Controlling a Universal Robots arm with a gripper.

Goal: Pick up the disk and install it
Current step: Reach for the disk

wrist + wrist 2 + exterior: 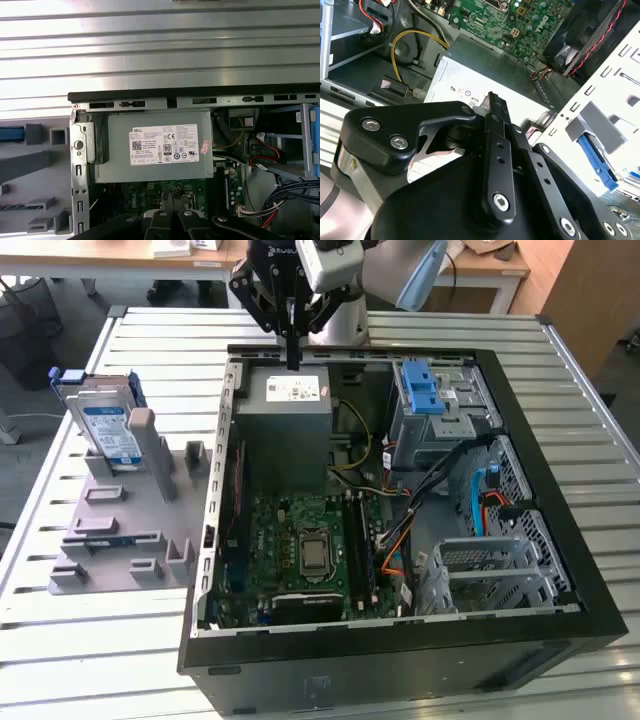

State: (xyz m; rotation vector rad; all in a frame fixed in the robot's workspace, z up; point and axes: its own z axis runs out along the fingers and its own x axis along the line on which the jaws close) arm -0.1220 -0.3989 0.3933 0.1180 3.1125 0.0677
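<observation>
The jaws were pressed together with nothing between them. In the exterior view they pointed straight down from the arm at the far wall of the open computer case, right over the back edge of the power supply. I could not tell whether their tips touched it. In the second wrist view the joined tips lay over the white-labelled face of the power supply, with the green motherboard and a black fan beyond.

The disk was well apart from the jaws. It stood on edge, leaning slightly, in a slot at the far end of a grey fixture on the slatted metal counter, at the exterior view's left of the case. The blue carrier framed its upper edge and its label faced the camera. The fixture sat right up against the case's side wall, and the space above the disk was open.

Inside the case, the motherboard filled the floor on the near side of the power supply. At the exterior view's right a drive bay with a blue latch sat against the far wall. A perforated metal cage stood nearer, and bundled cables ran between the two. The first wrist view looked down on the power supply tucked just inside the case's black rim, with ribbed counter beyond that rim.
</observation>
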